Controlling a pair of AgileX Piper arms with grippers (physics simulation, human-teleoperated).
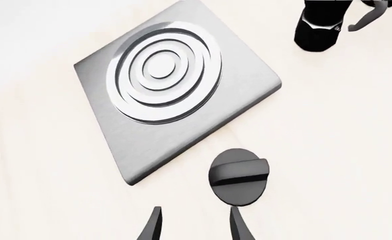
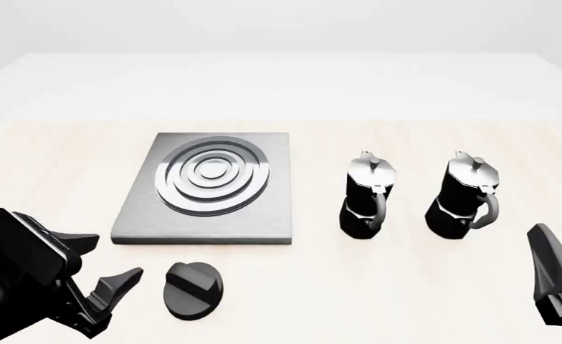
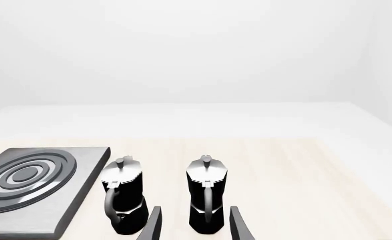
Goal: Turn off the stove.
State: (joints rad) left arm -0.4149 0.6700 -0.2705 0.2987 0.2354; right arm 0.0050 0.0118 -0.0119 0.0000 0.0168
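The stove (image 2: pixel 262 204) is a flat grey metal plate with raised silver rings, left of the table's centre. Its round black knob (image 2: pixel 194 289) lies on the table just in front of the plate, ridge up. My left gripper (image 2: pixel 118 287) is open and empty, low over the table just left of the knob, not touching it. In the left wrist view the knob (image 1: pixel 239 176) sits just ahead of one fingertip (image 1: pixel 239 225), with the plate (image 1: pixel 249 95) beyond. My right gripper (image 2: pixel 553 265) is open and empty at the front right.
Two black-and-silver moka pots (image 2: pixel 367 197) (image 2: pixel 467 197) stand upright side by side to the right of the stove. In the right wrist view they (image 3: pixel 124 195) (image 3: pixel 206 192) stand ahead of the open right gripper (image 3: pixel 196 227). One pot shows in the left wrist view (image 1: pixel 319 25).
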